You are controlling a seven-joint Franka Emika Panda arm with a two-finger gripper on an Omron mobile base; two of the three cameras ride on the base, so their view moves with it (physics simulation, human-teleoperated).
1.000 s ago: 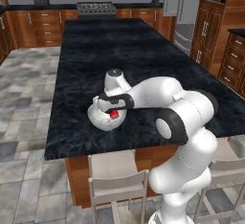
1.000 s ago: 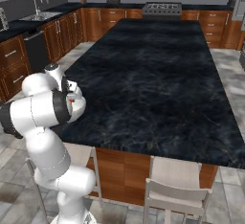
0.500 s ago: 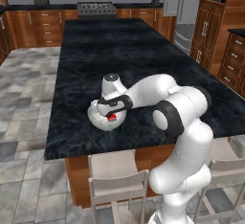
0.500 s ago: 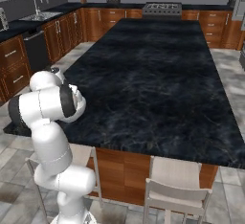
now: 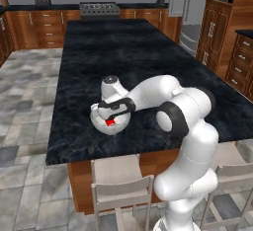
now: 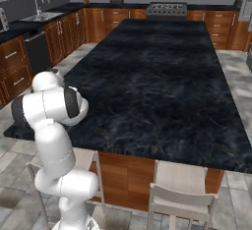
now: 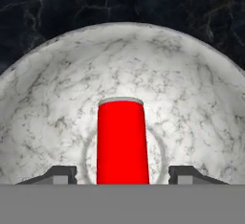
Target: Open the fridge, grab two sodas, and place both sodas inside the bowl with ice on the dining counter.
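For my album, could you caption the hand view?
Open gripper straddling small red can inside round white marbled bowl.

Your arm, folded low and reaching left

Your gripper (image 7: 122, 174) points downward; its fingertips (image 7: 60, 173) stand apart, touching nothing on either side.

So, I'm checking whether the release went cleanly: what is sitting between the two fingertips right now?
In the hand view the red can stands between the fingertips, with a gap on each side, inside the white bowl.
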